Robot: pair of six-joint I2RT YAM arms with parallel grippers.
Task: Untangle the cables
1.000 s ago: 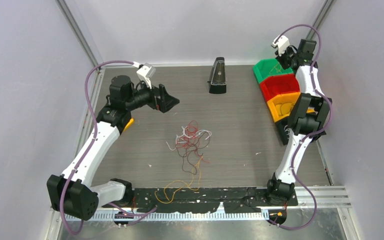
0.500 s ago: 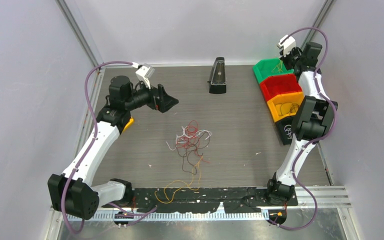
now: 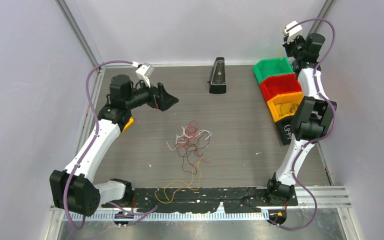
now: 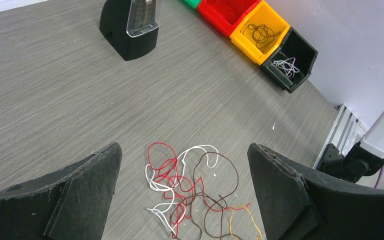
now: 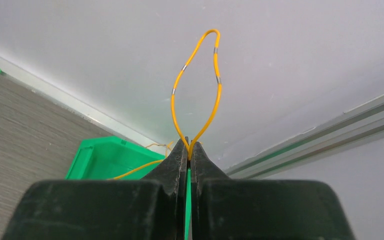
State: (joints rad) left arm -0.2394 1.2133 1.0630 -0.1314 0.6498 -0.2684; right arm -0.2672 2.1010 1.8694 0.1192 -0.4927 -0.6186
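A loose tangle of red, white and dark brown cables (image 3: 192, 137) lies mid-table; in the left wrist view the tangle (image 4: 190, 195) sits below and between my fingers. An orange strand (image 3: 177, 189) curls near the front edge. My left gripper (image 3: 167, 100) hovers open over the back left of the table, empty, its left gripper jaws (image 4: 184, 147) wide apart. My right gripper (image 5: 189, 145) is shut on a yellow cable (image 5: 197, 90), which loops up from the pinched fingertips, while one end trails down toward the green bin (image 5: 105, 157). The right gripper (image 3: 295, 50) is raised at the back right corner.
Along the right edge stand a green bin (image 3: 272, 69), a red bin (image 3: 280, 86), a yellow bin (image 4: 260, 32) holding a dark cable and a black bin (image 4: 287, 62) holding a white cable. A black stand (image 3: 218, 76) sits at the back centre. Walls close in on both sides.
My right gripper has risen and moved back toward the right corner, lifting the yellow cable above the green bin. The left arm and the tangle have not moved.
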